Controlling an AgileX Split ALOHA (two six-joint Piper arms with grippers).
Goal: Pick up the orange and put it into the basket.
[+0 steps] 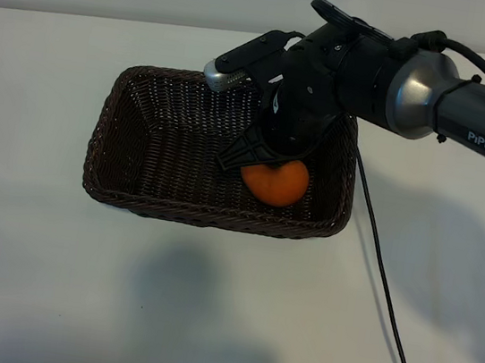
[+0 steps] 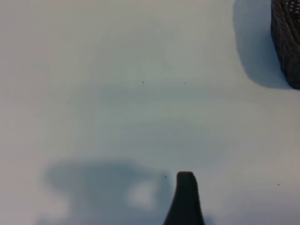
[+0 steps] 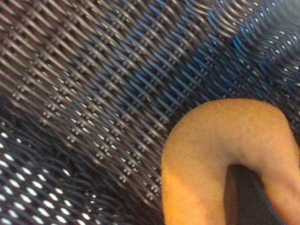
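The orange [image 1: 276, 184] lies inside the dark brown wicker basket [image 1: 114, 183], near its front right corner. My right gripper [image 1: 262, 159] reaches down into the basket from the right and sits on top of the orange, touching it. In the right wrist view the orange [image 3: 211, 154] fills the near corner over the basket's woven floor [image 3: 93, 70]. My left gripper [image 2: 145, 211] hangs open above bare table away from the basket, with one dark finger [image 2: 185, 201] in sight and nothing between its jaws. It is out of the exterior view.
The white table [image 1: 30, 278] spreads round the basket. A black cable [image 1: 382, 282] trails from the right arm [image 1: 452, 103] across the table toward the front. A corner of the basket [image 2: 287, 42] shows in the left wrist view.
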